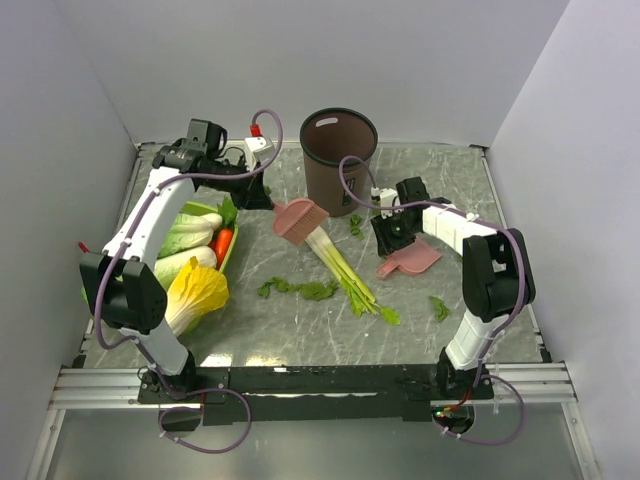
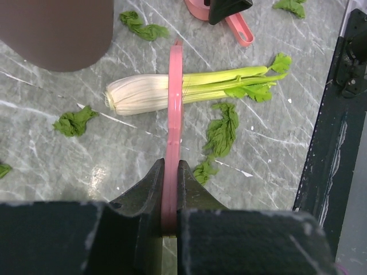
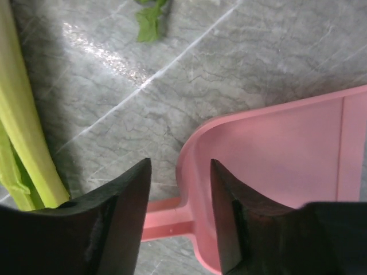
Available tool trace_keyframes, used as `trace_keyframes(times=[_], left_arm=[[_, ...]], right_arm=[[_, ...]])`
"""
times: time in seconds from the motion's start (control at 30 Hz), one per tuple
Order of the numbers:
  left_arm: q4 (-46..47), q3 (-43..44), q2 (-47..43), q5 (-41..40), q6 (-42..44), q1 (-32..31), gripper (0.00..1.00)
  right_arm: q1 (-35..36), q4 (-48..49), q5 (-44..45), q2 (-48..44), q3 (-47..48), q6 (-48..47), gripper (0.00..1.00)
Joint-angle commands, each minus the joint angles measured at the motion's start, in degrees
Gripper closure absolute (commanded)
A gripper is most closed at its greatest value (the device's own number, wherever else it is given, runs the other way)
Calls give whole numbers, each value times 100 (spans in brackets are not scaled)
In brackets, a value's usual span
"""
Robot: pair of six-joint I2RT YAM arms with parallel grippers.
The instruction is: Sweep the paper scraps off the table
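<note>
Seen from above: a grey-green table (image 1: 250, 340) strewn with scraps (image 1: 300, 290). Just off centre toward 7 o'clock, the biggest cluster of them; toward 4 o'clock, one alone; toward 1 o'clock, a few more near the brown bin (image 1: 338, 148) at 12 o'clock. Across the middle, from 11 to 5 o'clock, a long stalk (image 1: 345, 270). At 9 o'clock, a basket (image 1: 230, 262) of vegetables.

Left gripper (image 2: 171, 172) clamped tight on the thin handle of a pink brush (image 1: 300, 222), brush head just at the stalk's white end; touching it or not, unclear. Right gripper (image 3: 179, 166) down at 2 o'clock over a pink dustpan (image 3: 275, 154), fingers (image 3: 123, 200) part-open astride the handle-to-pan joint, with a gap on one side and nothing gripped yet.

Step in hand, judging by this: taking hold of the dustpan. To do it well:
- Close squarely on the handle neck, not on the pan's curved corner, to prevent twisting.
- Lift only slightly, then set the front lip flat on the table, facing the 7 o'clock cluster.
- Keep the brush clear of the stalk and sweep beside it.
- Use short strokes toward the pan, to avoid scattering such light bits or pushing them under a raised lip.
- Leave the stalk alone.
</note>
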Motion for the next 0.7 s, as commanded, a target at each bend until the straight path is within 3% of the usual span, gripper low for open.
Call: trace_keyframes(times=[0.0, 0.3, 0.43, 0.67], left_arm=[[20, 2, -323, 10, 156, -25, 99], [-497, 317, 9, 45, 646, -25, 99], [-919, 572, 178, 98, 973, -25, 99], [-682, 371, 133, 203, 982, -17, 99]], right_arm=[[56, 49, 67, 23, 213, 156, 52], [205, -73, -100, -47, 152, -406, 80], [205, -371, -153, -284, 64, -1177, 94], [232, -1111, -250, -670, -111, -3471, 99]])
